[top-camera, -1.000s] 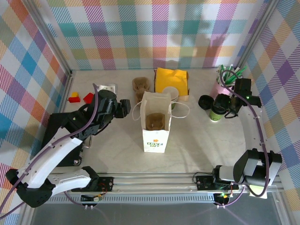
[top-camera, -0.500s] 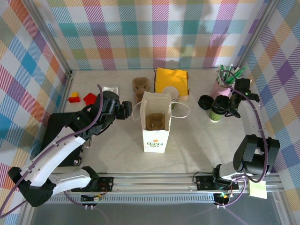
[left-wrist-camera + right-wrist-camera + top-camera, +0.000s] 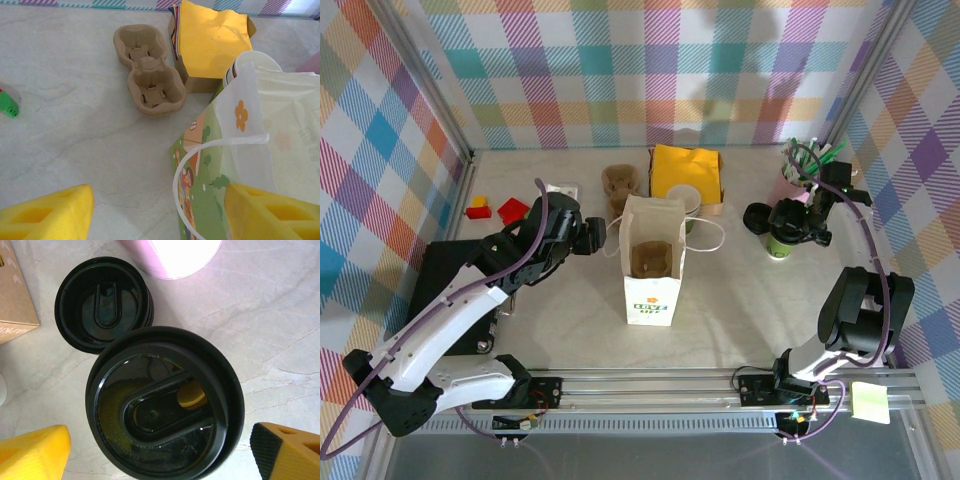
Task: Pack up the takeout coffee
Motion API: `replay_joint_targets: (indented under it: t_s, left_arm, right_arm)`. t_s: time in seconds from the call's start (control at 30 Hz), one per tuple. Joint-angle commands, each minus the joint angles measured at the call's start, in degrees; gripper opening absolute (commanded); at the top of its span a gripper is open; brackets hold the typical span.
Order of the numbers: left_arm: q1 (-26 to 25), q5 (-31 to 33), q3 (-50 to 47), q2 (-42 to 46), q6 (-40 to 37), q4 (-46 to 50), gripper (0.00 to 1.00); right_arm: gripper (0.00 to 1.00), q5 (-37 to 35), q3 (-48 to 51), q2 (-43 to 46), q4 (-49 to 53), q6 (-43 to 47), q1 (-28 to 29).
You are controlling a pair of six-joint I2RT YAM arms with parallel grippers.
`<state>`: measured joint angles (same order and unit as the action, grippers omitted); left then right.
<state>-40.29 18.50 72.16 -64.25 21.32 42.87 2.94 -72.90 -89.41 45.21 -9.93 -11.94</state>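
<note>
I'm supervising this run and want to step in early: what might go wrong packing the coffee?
The open right hand straddles the lidded coffee cup; a grip near the lid might pop it off.
The spare black lid lies close beside the cup, so a closing finger may knock it.
The left hand stands open at the paper bag, not gripping it; the cup could catch the rim and topple it.

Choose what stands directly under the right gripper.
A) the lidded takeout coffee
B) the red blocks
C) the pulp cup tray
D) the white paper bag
A: the right wrist view shows the takeout coffee below the right gripper, between its open jaws.
</note>
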Motion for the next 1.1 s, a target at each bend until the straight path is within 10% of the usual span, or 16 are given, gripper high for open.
replay_joint_targets:
  t_s: [0.0,1.07]
  left_arm:
    - [0.83,-0.53,0.15,-0.03,-1.2,-2.18,0.7]
    - [2.17,-2.46,-0.74,-1.22,-0.85,-2.54,0.69]
  right_arm:
    - [0.93,1.64,-2.12,-1.1,2.24,1.59,-0.3]
    - [0.85,-1.58,-7.08,-3.85,7.16,3.61,1.14]
